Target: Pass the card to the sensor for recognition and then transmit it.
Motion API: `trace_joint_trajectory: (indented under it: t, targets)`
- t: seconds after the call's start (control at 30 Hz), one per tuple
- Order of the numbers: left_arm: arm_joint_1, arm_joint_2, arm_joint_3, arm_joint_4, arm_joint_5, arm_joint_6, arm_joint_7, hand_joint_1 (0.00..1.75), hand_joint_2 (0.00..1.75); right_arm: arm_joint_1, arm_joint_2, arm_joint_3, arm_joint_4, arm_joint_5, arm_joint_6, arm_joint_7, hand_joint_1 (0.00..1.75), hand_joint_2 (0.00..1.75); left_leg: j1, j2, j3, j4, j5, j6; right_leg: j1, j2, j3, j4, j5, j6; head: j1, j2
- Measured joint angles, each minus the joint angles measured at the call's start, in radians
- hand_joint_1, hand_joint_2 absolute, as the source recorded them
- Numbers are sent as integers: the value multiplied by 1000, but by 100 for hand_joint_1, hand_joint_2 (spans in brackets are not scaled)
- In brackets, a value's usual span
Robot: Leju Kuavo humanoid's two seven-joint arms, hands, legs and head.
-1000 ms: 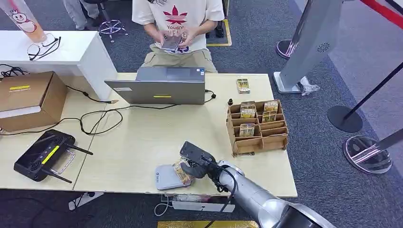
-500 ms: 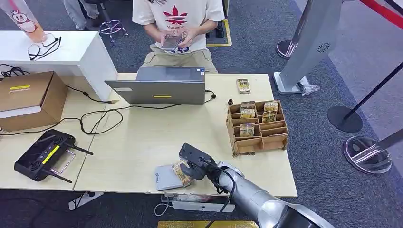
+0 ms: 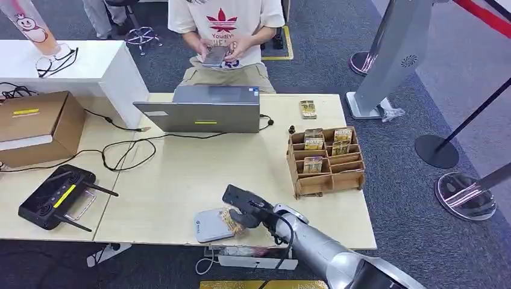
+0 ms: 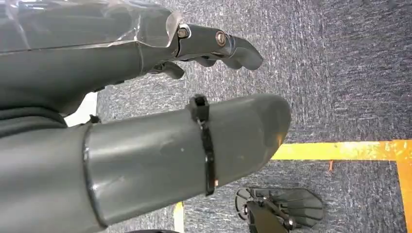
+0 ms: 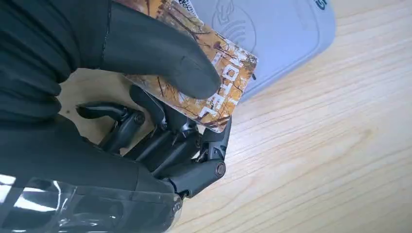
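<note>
Pinching the card (image 5: 214,80) between thumb and the dark fingers (image 5: 189,141) beneath it, the right hand (image 3: 244,211) holds it low at the near edge of the table (image 3: 181,174), and this is the scanning step, right in the thick of it. The card's far corner reaches past the fingertips and overlaps the grey sensor pad (image 5: 286,34); whether it touches the pad or hovers just above, I cannot tell. The thumb presses on the printed face, the fingers curl under, a firm clamp by the look of it.

Down by the robot's side, the left hand (image 4: 214,46) hangs over the carpet with nothing in it, its fingers open and stretched out.

Beyond the right hand's fingertips, further out, stands the wooden card rack (image 3: 325,159) with several cards upright in its slots, and one loose card (image 3: 308,108) lies past it. Further still sits the laptop (image 3: 202,111), and behind it a person (image 3: 226,36) is seated, looking at a phone.

My call: recognition is in hand, handing over is not yet done. The next move calls for keeping that pinch steady, lifting the card clear of the pad, then carrying it out across the table toward the person without letting it slip.
</note>
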Motion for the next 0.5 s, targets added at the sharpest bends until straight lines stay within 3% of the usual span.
trace_joint_trajectory:
  t: [0.5]
  targets:
    - [-2, 0, -1, 0, -1, -3, 2, 0, 0, -4, -16, 54, 1, 41, -2, 14, 175, 175, 0, 3, 7, 0, -1, -1, 0, 3, 5, 0, 0, 0, 0, 0]
